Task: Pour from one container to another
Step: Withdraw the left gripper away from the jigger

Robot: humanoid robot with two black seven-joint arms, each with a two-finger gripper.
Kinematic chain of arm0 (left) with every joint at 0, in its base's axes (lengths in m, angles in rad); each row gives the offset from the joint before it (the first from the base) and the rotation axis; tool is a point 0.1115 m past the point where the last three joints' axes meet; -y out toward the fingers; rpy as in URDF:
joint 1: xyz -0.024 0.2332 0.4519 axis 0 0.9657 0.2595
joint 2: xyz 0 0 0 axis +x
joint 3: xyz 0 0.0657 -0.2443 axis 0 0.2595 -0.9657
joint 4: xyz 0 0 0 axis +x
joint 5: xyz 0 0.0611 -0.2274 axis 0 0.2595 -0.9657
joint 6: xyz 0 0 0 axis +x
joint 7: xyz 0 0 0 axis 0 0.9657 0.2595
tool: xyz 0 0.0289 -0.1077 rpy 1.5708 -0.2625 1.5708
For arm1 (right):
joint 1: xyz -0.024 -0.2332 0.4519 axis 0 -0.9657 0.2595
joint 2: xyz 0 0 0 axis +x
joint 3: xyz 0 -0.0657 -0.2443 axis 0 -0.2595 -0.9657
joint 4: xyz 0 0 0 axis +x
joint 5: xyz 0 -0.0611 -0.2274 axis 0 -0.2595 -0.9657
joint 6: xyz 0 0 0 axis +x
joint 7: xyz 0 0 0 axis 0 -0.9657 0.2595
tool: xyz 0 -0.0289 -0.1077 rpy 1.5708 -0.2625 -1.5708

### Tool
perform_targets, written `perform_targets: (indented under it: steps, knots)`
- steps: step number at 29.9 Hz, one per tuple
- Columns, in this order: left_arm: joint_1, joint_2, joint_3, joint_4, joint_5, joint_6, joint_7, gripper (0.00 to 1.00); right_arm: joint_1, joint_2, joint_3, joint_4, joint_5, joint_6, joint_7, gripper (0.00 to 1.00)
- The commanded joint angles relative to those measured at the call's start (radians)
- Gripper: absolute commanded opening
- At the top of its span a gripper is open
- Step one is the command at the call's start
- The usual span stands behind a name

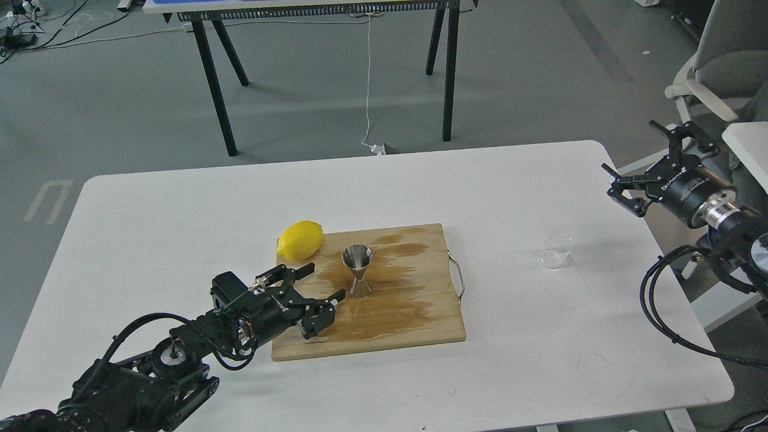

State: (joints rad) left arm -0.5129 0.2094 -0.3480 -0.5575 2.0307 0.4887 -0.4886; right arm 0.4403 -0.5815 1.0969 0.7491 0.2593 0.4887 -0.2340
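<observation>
two open tools over a white counter, steel jigger on the board, glass cup standing apart to the right.

the white counter (180,198) fills most of the head view, carrying a wooden cutting board (414,312) with dark wet stains and a thin metal handle on its right edge. the left tool (321,283) hovers low over the board's left part, fingers spread wide with nothing between them, its tips just beside the jigger. the right tool (643,161) hangs off the counter's right edge, also spread open and empty, well apart from everything on the counter. a yellow lemon (300,240) sits at the board's far left corner. the steel jigger (357,270) stands upright near the board's middle. the clear glass cup (555,250) stands upright on the bare counter, right of the board.
</observation>
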Motion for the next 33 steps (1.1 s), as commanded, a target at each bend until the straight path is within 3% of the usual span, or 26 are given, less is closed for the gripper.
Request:
perform_targets:
  steps: [1,9,13,18,23,28,33]
  knots:
    - [-0.001,0.091,0.006,-0.077,-0.124,0.0,0.0,0.86,0.0,0.0,0.001,-0.001,0.0,0.0,0.004,0.99]
    - [-0.013,0.359,-0.011,-0.346,-0.455,0.0,0.0,0.86,0.011,0.014,0.003,-0.011,-0.002,0.0,0.005,0.99]
    - [-0.055,0.467,-0.031,-0.41,-0.64,-0.025,0.0,0.86,0.026,0.025,0.001,-0.014,-0.002,0.0,0.005,0.99]
    - [-0.064,0.513,-0.147,-0.417,-0.756,-0.422,0.0,0.87,0.086,0.061,-0.029,-0.063,-0.037,0.0,0.002,0.99]
    - [-0.064,0.527,-0.328,-0.41,-0.813,-0.949,0.0,0.9,0.127,0.133,-0.04,-0.082,-0.038,0.0,-0.004,0.99]
    - [-0.049,0.536,-0.416,-0.4,-0.94,-0.977,0.0,0.92,0.152,0.239,0.007,-0.073,0.003,0.0,0.001,0.99]
    - [-0.007,0.541,-0.416,-0.395,-1.058,-0.977,0.0,0.93,0.146,0.233,0.05,-0.01,0.263,0.0,0.001,0.99]
